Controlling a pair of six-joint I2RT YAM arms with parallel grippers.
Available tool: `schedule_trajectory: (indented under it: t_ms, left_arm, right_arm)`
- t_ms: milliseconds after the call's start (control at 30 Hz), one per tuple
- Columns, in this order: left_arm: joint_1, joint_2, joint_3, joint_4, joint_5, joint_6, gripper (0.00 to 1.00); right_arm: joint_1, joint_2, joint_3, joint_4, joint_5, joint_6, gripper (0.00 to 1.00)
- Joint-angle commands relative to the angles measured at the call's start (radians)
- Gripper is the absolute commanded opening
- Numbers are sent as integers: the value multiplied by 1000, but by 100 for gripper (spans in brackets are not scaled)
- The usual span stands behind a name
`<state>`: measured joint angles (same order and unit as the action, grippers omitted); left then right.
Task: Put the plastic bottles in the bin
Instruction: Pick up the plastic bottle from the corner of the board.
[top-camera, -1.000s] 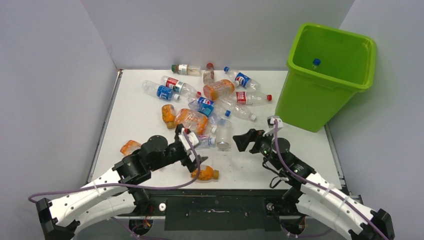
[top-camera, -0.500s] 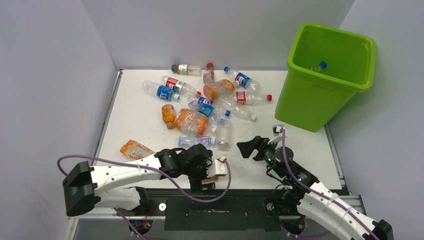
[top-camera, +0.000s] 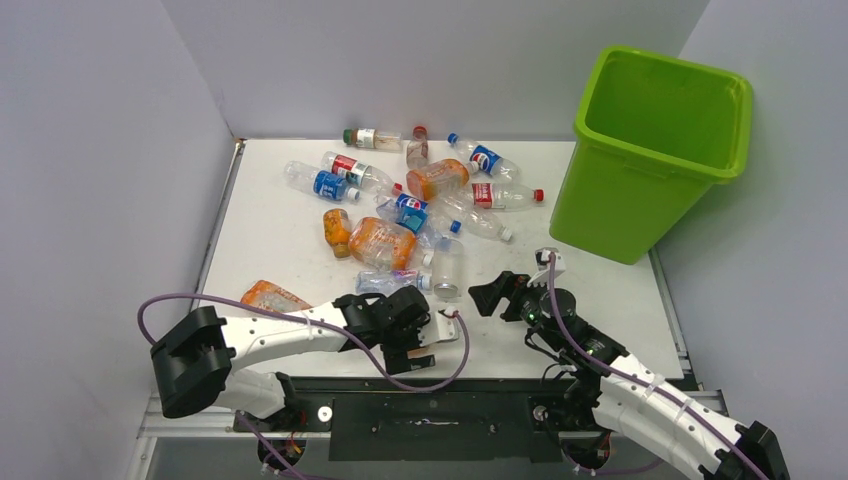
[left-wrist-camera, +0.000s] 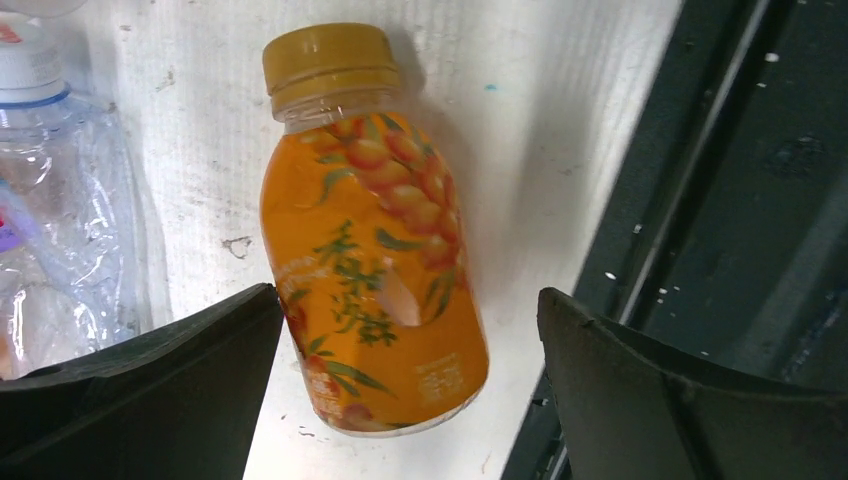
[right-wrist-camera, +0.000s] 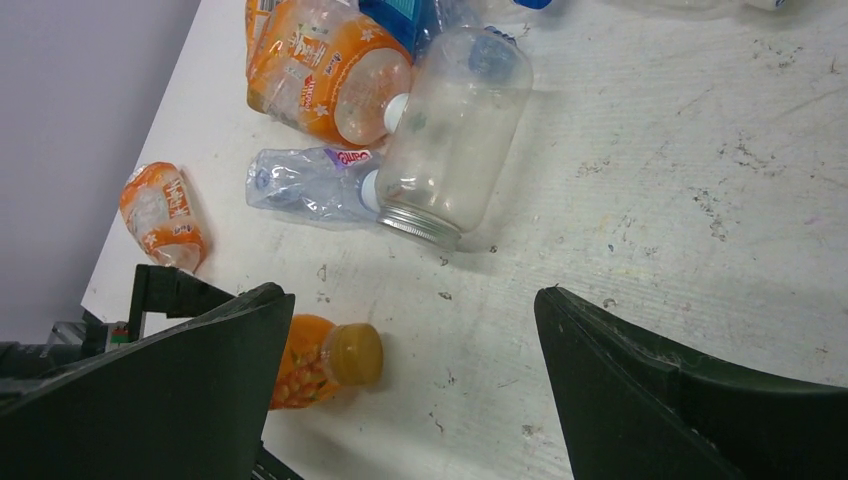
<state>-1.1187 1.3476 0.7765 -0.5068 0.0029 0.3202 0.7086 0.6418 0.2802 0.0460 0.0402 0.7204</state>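
Left wrist view has the left gripper with its jaws spread wide and nothing pinched. Between them lies the orange bottle, flat on the table, with its gold cap pointing away from the wrist and its base nearest the camera. Its long axis runs almost straight out from the gripper with a slight tilt, so the jaws would close across its width. The finger at the left of that view sits just beside the bottle's lower flank; whether it touches cannot be told. The other finger stands apart from the bottle, over the dark rail at the table's near edge. A crushed bottle lies just beyond the left finger.

The right gripper is also spread and empty, above bare table. A capped bottle lies ahead of it and the orange bottle is off to its left.

The top external view shows the bin at the far right corner, well apart from the orange bottle, and the other bottles heaped mid-table. The left arm is plainly the nearer one. The next move looks like a squeeze on the orange bottle, then a long carry across to the bin.
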Motion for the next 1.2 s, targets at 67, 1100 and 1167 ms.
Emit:
schedule_trajectory:
  t_ms: [67,1100,1167]
  left_arm:
    - [30,10,6,111,-77,-35,99]
    - [32,-282,48,179,-125,-175,27]
    - [33,-406,3,283,-35,-172,26]
  right_arm:
    - [7,-24,-2,67,1,8,95]
    - [7,-129,63,75,-101,58,93]
    - [5,-157,51,178,-166,76,91]
